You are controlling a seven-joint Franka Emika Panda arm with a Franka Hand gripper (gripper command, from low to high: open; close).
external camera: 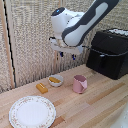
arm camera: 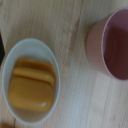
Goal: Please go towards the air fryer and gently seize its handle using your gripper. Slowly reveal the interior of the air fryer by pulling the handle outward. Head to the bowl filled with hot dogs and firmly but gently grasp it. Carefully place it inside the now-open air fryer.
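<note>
Exterior view, gripper (external camera: 67, 53) above bowl (external camera: 55, 80)

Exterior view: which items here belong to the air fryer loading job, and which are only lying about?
Job items:
air fryer
handle
bowl
hot dogs
gripper

Lying about:
pink mug
floral-rimmed plate
loose orange piece on the wooden table

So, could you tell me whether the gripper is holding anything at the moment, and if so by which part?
Nothing is held. The gripper hangs in the air above the bowl of hot dogs, clear of it and of the pink mug.
</note>
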